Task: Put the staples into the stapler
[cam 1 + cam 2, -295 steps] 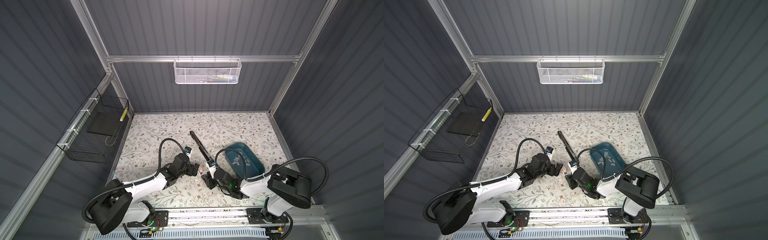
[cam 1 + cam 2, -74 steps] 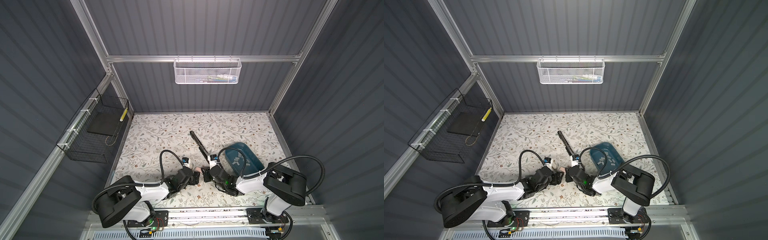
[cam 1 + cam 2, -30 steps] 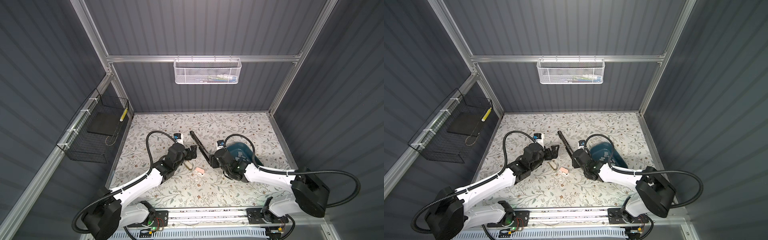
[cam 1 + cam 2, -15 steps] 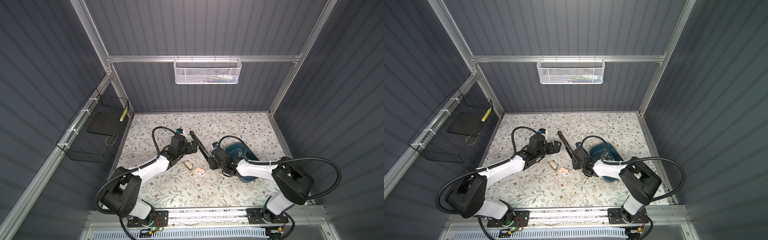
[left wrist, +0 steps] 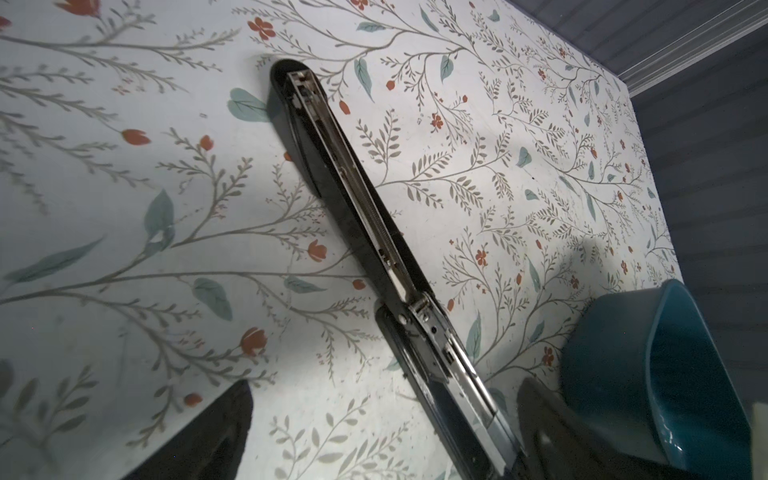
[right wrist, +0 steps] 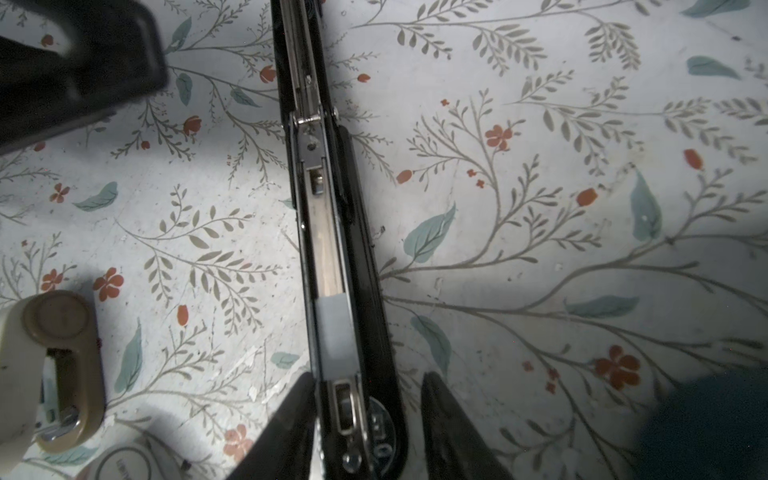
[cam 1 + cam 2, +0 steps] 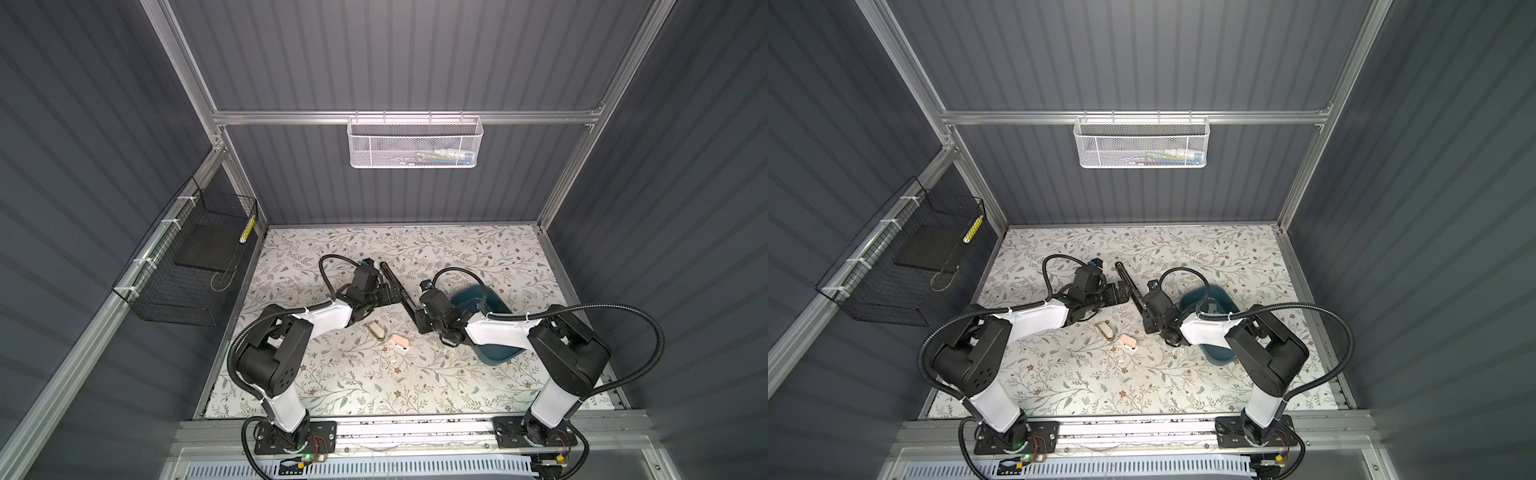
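Staples (image 6: 332, 336) lay in the stapler (image 6: 358, 257) channel just ahead of the right gripper (image 6: 366, 380), jaws parted astride it; left gripper (image 5: 384, 386) gaped wide

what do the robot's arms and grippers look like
The left arm and right arm match: white shells on the long links, bulky black joint housings. Black ribbed cables loop from base to wrist. The left gripper and right gripper are black with dark tapered fingers; a small blue connector tops each wrist.

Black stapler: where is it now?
Stapler lies opened flat mid-table in a top view, left of the blue tub, right tool straddling its near end.
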